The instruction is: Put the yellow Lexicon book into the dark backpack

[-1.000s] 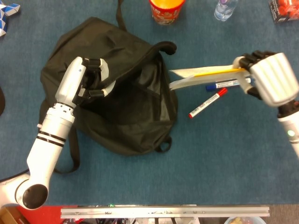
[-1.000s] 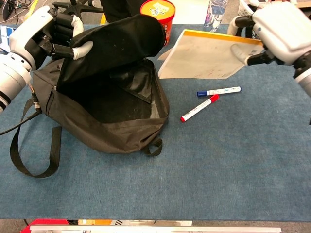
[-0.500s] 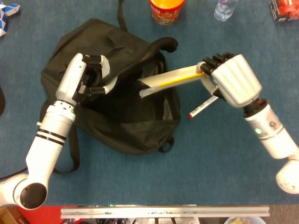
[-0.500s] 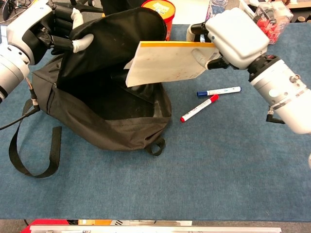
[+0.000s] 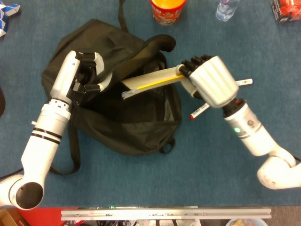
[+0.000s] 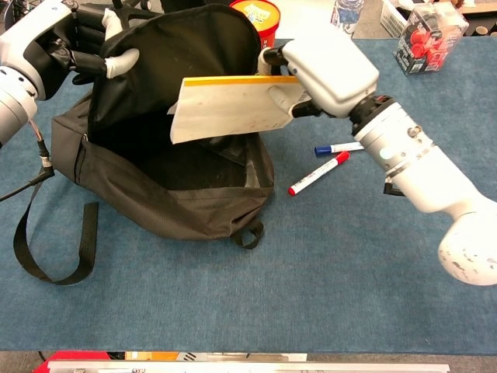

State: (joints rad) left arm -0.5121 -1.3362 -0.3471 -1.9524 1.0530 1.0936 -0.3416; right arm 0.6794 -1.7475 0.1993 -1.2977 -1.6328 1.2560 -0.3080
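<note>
The dark backpack (image 5: 127, 117) (image 6: 163, 194) lies on the blue table with its mouth open toward the right. My left hand (image 5: 87, 77) (image 6: 85, 47) grips the upper flap and holds it raised. My right hand (image 5: 209, 80) (image 6: 322, 66) holds the yellow Lexicon book (image 5: 153, 82) (image 6: 229, 105) by its right end. The book is nearly level, its yellow spine up, and its left half reaches over the bag's open mouth, above the dark inside.
A red marker (image 6: 318, 173) and a blue marker (image 6: 335, 147) lie on the table right of the bag, under my right forearm. An orange tub (image 5: 167, 9) and a bottle (image 5: 226, 8) stand at the back. A loose strap (image 6: 46, 241) trails at the left.
My right hand has carried the book leftward from beside the bag until it is over the open mouth. My left hand has lifted the flap a little higher.
</note>
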